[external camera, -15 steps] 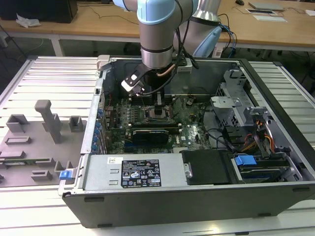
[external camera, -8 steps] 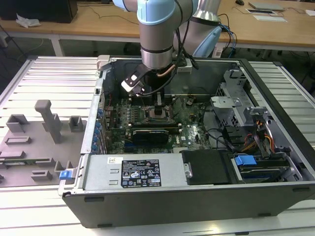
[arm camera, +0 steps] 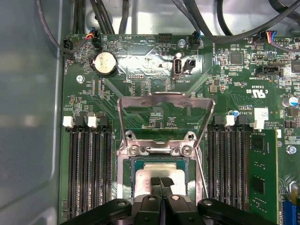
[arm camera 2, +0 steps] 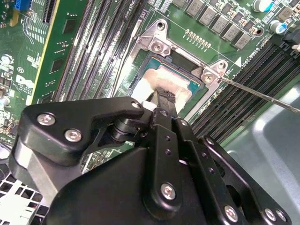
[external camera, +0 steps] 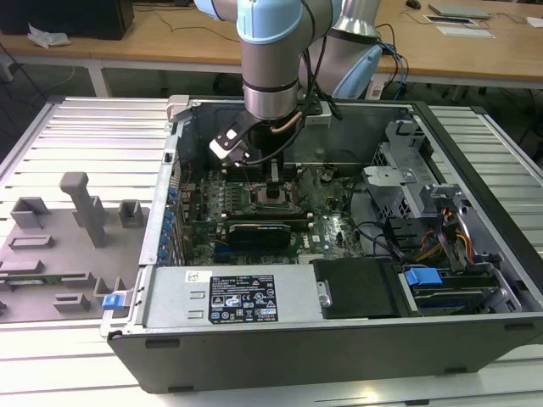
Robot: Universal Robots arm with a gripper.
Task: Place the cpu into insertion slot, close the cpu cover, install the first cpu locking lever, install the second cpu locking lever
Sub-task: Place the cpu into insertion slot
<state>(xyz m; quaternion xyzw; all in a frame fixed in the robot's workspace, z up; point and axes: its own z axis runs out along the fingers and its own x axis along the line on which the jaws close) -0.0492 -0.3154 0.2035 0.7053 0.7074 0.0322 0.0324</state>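
Gripper: the gripper (arm camera: 161, 180) is reaching down into the open computer case (external camera: 339, 360). Its two black fingers are pressing flat against each other, with no gap and nothing showing between the tips.

Contact: the tips are sitting over the middle of the cpu (arm camera: 146, 183). Whether they are touching its top or hovering just above it I cannot tell.

Cpu: it is lying flat inside the insertion slot (external camera: 280, 202), its pale metal top facing up. In the second wrist view the cpu (arm camera 2: 176, 80) is showing just past the gripper (arm camera 2: 164, 96).

Slot: it is sitting near the middle of the motherboard (arm camera: 150, 65), between two banks of long black memory slots (arm camera: 89, 173).

Cover: the cpu cover (arm camera: 166, 98) is standing open, swung up and back on its hinged edge (the board is showing through its window).

Lever: a thin wire locking lever (arm camera 2: 262, 96) is lying unlatched, angling away from a corner of the slot.

Arm: in the exterior view the gripper (external camera: 273, 174) is hanging toward the case's far wall.
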